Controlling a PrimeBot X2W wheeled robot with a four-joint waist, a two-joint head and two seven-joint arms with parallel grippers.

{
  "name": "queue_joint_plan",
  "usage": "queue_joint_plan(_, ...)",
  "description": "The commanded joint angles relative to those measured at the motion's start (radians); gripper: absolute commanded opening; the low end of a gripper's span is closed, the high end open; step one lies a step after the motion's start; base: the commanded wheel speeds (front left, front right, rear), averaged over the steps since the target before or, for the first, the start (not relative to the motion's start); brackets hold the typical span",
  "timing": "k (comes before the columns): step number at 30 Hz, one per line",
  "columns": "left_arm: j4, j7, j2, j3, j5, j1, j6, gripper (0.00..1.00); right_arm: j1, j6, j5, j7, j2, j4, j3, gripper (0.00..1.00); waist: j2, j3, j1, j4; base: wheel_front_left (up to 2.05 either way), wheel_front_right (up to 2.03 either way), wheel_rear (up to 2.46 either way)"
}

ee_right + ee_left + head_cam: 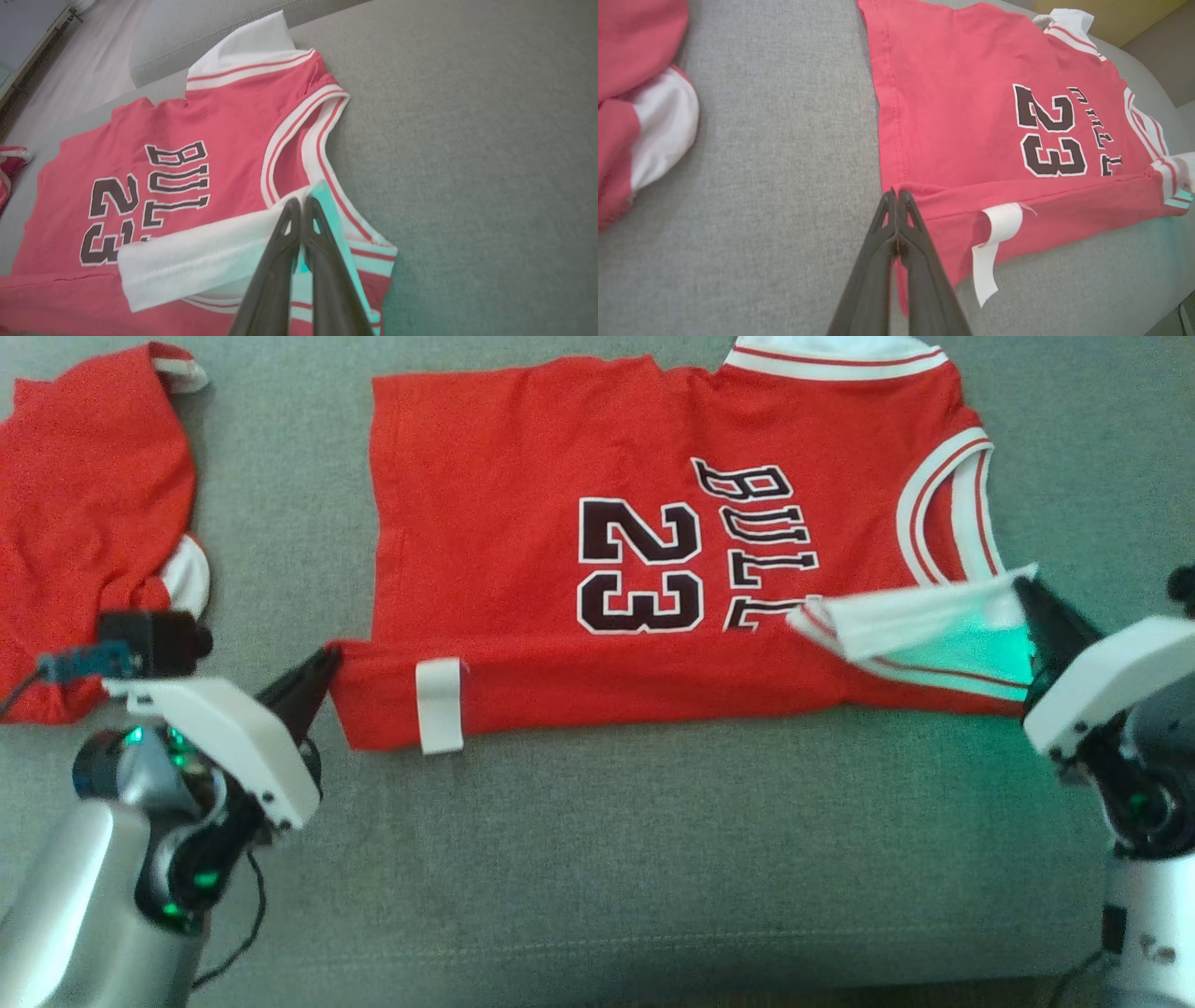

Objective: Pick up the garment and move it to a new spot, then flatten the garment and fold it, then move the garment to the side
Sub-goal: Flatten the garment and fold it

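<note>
2 garments share the wide grey upholstered couch cushion (653,859). The larger is the red short-sleeved basketball jersey (523,523) with white trim and a black 23. It lies spread across the middle of the cushion, print up and shoulders towards the robot's right, with its near long edge turned over in a narrow band. The fold looks to be in hand, and the main risk, as I judge it, is uneven carrying. Each arm holds only a thin bit of cloth at opposite ends, so if 1 travels faster or higher than the other, the band will skew or the slack middle will sag and crease. A thin pinch may also slip out. Next in size, the crumpled red-and-white garment (84,523) sits at the far left, apart from the jersey but just beside the left arm, where a wide swing or a later move to that side could snag it. The left pincer (329,663) is pressed together on the hem corner of the turned band, low against the cushion. The right pincer (1025,586) is pressed together on the white sleeve, lifting it off the cloth beneath. Smallest, a white rectangular label (439,705) lies across the band near the left pincer, loose at 1 end and liable to tuck in crookedly.
</note>
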Motion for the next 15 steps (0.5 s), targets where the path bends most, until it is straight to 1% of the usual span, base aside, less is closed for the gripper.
queue_joint_plan(1,-0.02,-0.007,0.03,0.038,-0.001,-0.063,-0.006,0.0,-0.045,-0.001,0.01,-0.02,-0.018,-0.028,0.023,0.0,0.0,0.009,0.0,0.002,0.0,0.0,0.0)
queue_joint_plan(4,0.016,-0.007,0.024,0.024,-0.001,-0.102,-0.025,0.0,-0.08,-0.001,0.021,-0.072,-0.025,0.001,0.036,0.0,0.0,0.02,0.0,0.001,0.0,0.0,0.0)
queue_joint_plan(5,0.03,-0.003,0.022,0.017,-0.001,-0.111,-0.031,0.32,-0.088,-0.001,0.021,-0.095,-0.03,0.008,0.043,0.47,0.0,0.023,0.0,0.001,0.0,0.0,0.0)
queue_joint_plan(6,0.042,-0.003,0.019,0.011,0.0,-0.12,-0.036,1.0,-0.092,-0.001,0.024,-0.113,-0.031,0.017,0.051,1.0,0.0,0.025,0.0,0.0,0.0,0.0,0.0)
queue_joint_plan(10,0.075,-0.055,-0.006,0.013,0.003,-0.146,-0.046,1.0,-0.101,-0.001,0.024,-0.232,-0.036,0.038,0.074,1.0,0.0,0.032,0.0,-0.002,0.0,0.0,0.0)
queue_joint_plan(15,0.091,-0.225,-0.036,0.031,0.059,-0.155,-0.039,1.0,-0.077,-0.001,-0.031,-0.438,-0.045,0.038,0.095,1.0,0.0,0.031,0.0,-0.002,0.0,0.0,0.0)
